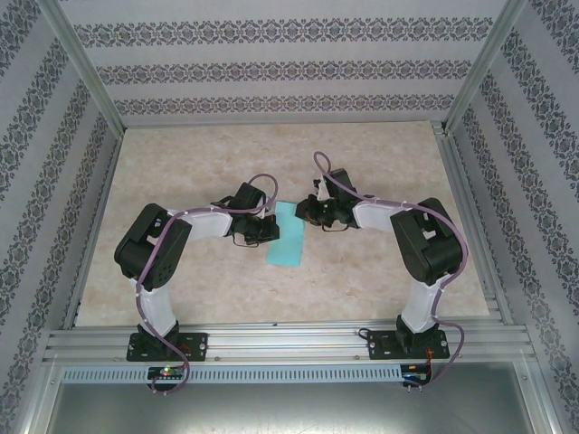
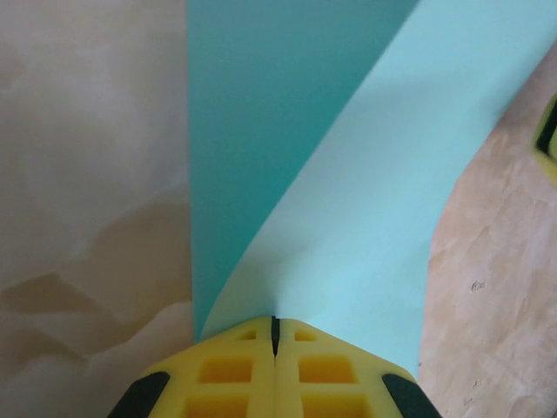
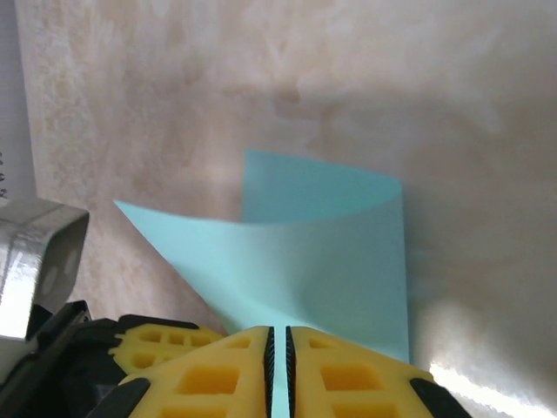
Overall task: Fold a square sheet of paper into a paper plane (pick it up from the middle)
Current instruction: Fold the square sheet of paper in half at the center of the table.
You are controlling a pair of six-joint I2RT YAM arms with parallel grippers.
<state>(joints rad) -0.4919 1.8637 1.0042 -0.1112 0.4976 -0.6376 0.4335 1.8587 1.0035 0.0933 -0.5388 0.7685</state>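
Top external view showed the table [image 1: 271,154] with both arms bent inward, their tools meeting over its middle. Between them sat the square sheet of paper [image 1: 287,237]. From above it looked like a narrow teal strip, so it seemed doubled over on itself rather than spread as a full square.

From the left wrist, a pale upper layer curled up and over a darker lower layer that lay on the table. The bend was rounded, not pressed flat.

The left gripper [image 2: 274,329] was clenched on the near edge of the paper, its yellow fingers [image 2: 226,370] meeting with no gap. The right gripper [image 3: 278,338] was not holding the sheet; it was part open above the table, with the curled paper in front of its fingers.

By my reading, the pick-up was done and the first centre fold was under way but not creased. Left to do were flattening that fold, turning in the nose corners and folding the wings; no paper plane shape had appeared
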